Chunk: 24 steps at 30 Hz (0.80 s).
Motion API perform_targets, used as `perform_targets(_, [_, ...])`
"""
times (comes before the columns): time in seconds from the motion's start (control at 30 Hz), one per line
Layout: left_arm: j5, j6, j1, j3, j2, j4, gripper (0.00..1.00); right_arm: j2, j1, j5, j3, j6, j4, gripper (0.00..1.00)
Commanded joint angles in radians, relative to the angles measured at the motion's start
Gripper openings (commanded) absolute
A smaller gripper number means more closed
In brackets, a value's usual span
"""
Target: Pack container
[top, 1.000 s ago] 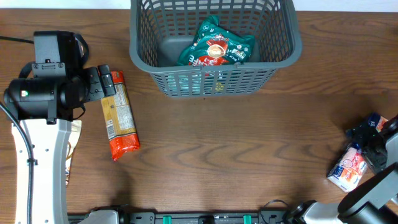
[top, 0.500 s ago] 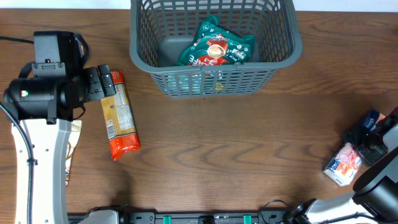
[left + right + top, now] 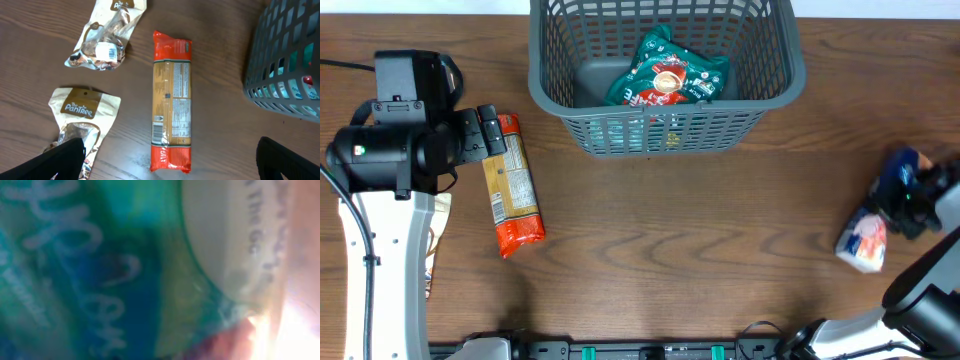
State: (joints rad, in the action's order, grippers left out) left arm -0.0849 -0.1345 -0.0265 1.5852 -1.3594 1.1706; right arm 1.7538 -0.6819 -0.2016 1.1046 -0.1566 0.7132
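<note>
**One bag packed, four packets left out**

The right gripper [image 3: 910, 196], at the far right edge of the table [image 3: 720, 250], appears to be closed on the blue end of a snack packet [image 3: 861, 241]. Its fingers themselves cannot be made out. In the overhead view the packet slants away from the gripper with its white and red end pointing down and left. The right wrist view shows only blurred blue and green print pressed against the lens, which fits a grip at close quarters. This packet is well apart from the container [image 3: 620, 135], so it has a long way to travel.

The left gripper [image 3: 170, 152] stands wide open and holds nothing. It hovers over the left side of the table, above one end of a long packet [image 3: 171, 100] in orange and red that lies flat on the wood. Left of that lie a brown PanTree pouch [image 3: 82, 117] and a second pouch [image 3: 107, 37], neither of them touched.

The container sits at the far middle of the table, just right of the long packet. It holds one green bag [image 3: 670, 75], which lies on the floor around its middle.

By my reckoning the packing has barely begun. One item is in, one is probably gripped but not yet carried over, and three wait on the left.
</note>
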Motion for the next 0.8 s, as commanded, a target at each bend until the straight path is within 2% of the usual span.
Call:
perform_targets(0.0, [-0.001, -0.01, -0.006, 0.002, 0.002, 0.002, 0.99, -0.113, 0.109, -0.094, 0.177, 0.094, 0.033, 0.01])
perform_targets(0.23, [-0.001, -0.01, -0.006, 0.002, 0.002, 0.003, 0.99, -0.173, 0.375, -0.064, 0.582, 0.256, 0.168, 0.01])
perform_targets(0.33, [-0.001, -0.01, -0.006, 0.002, 0.002, 0.002, 0.99, -0.173, 0.505, -0.064, 0.709, 0.392, 0.196, 0.01])
perform_targets(0.47, [-0.001, -0.01, -0.006, 0.002, 0.002, 0.005, 0.99, -0.173, 0.663, -0.057, 0.786, 0.621, 0.182, 0.01])
perform_targets(0.63, [-0.001, -0.01, -0.006, 0.002, 0.002, 0.017, 0.99, -0.164, 0.844, -0.057, 0.798, 0.947, 0.134, 0.01])
perform_targets(0.77, [-0.001, -0.01, -0.006, 0.002, 0.002, 0.025, 0.99, -0.128, 0.924, -0.057, 0.798, 1.011, 0.054, 0.01])
